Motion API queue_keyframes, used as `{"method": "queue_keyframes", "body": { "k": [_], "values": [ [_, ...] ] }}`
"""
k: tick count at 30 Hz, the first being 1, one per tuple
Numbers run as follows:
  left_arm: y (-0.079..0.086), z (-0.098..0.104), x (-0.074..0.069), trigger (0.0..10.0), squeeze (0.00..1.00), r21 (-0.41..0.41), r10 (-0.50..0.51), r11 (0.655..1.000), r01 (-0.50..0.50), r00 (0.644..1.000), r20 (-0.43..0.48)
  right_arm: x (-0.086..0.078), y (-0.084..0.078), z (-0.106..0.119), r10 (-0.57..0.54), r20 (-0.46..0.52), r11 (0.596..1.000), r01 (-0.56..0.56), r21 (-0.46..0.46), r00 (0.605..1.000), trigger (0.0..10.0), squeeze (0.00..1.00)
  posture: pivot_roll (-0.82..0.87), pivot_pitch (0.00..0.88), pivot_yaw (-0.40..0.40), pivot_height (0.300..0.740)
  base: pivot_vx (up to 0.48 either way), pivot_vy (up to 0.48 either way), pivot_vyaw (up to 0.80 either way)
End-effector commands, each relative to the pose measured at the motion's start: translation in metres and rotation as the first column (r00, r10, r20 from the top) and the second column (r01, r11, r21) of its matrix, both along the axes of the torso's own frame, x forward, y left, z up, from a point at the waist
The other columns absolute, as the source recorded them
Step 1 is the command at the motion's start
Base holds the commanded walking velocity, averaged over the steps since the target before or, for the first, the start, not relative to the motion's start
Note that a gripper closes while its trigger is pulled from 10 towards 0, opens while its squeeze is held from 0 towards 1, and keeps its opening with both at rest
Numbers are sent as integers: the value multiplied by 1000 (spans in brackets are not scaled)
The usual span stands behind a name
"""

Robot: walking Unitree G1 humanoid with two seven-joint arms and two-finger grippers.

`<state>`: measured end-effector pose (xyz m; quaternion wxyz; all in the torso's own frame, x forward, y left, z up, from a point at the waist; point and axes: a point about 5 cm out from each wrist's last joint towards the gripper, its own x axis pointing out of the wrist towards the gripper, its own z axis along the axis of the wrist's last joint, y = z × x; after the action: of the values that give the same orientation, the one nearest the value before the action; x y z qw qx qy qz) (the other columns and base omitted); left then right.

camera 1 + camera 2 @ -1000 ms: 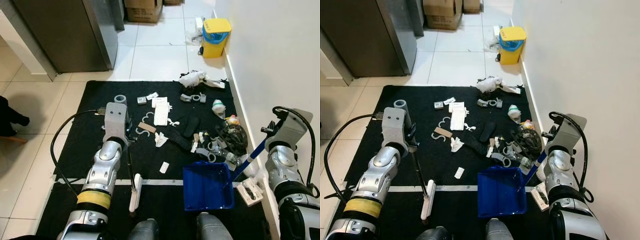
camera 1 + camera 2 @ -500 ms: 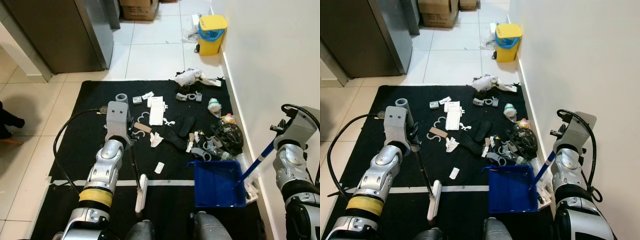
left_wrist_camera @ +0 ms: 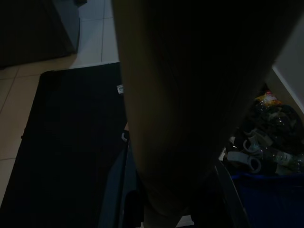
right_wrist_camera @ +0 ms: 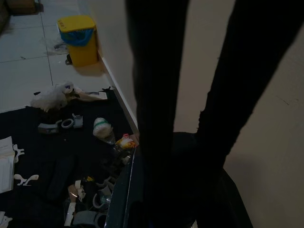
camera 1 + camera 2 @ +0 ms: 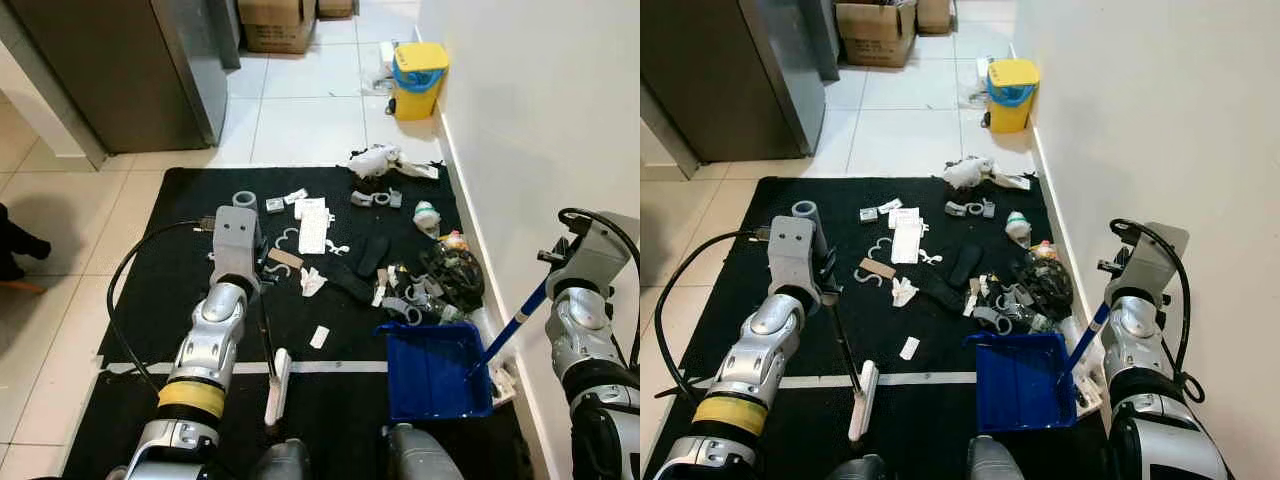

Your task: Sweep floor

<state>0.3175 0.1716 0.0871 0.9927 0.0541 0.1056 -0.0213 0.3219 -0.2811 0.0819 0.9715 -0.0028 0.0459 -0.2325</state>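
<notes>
Floor [image 5: 310,110] job is barely started: litter still spread over the black mat [image 5: 150,300], dustpan [image 5: 432,372] tray looks empty.

- Debris pile [image 5: 440,285] sits against the mat's right edge by the wall, just beyond the dustpan's lip. Loose bits run across the mat's middle to its far edge: paper sheets [image 5: 312,222], a scrap [image 5: 319,336], a crumpled white wad [image 5: 375,157], grey rings.
- Brush [image 5: 276,372] is held head-down at the mat's near edge on the white stripe, well apart from the pile. Nothing has been pushed into the pan as far as I can see.
- Left tool [image 5: 262,318] is at the brush handle, right tool [image 5: 535,290] at the blue dustpan handle [image 5: 512,325]. Grip on either: yes, both handles are held.

View differences: head views give the full layout, yellow bin [image 5: 417,68], cardboard box [image 5: 275,22], grey cabinet. Left wrist view is mostly dark, just shows mat edge plus part of the pile. Right wrist view shows the bin [image 4: 78,38], wall and far-end litter, finger spread unreadable.
</notes>
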Motion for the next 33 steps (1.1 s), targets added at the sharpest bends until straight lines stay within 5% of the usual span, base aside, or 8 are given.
{"method": "queue_keyframes", "body": {
  "k": [1,20,33],
  "values": [
    [1,1,1,10000,0,26,7,1000,-8,1000,21,2,3,1,18,5,1000,-18,-11,1000,10000,0,6,89,-21,740,0,0,0],
    [-3,6,6,10000,0,68,22,997,-25,998,52,4,25,-19,121,-83,989,-113,99,989,10000,0,22,49,-110,740,0,0,0],
    [-8,3,10,10000,0,87,-26,996,24,999,19,7,17,-10,91,-66,991,-84,102,994,10000,0,-8,79,-42,740,0,0,0]
  ]
}}
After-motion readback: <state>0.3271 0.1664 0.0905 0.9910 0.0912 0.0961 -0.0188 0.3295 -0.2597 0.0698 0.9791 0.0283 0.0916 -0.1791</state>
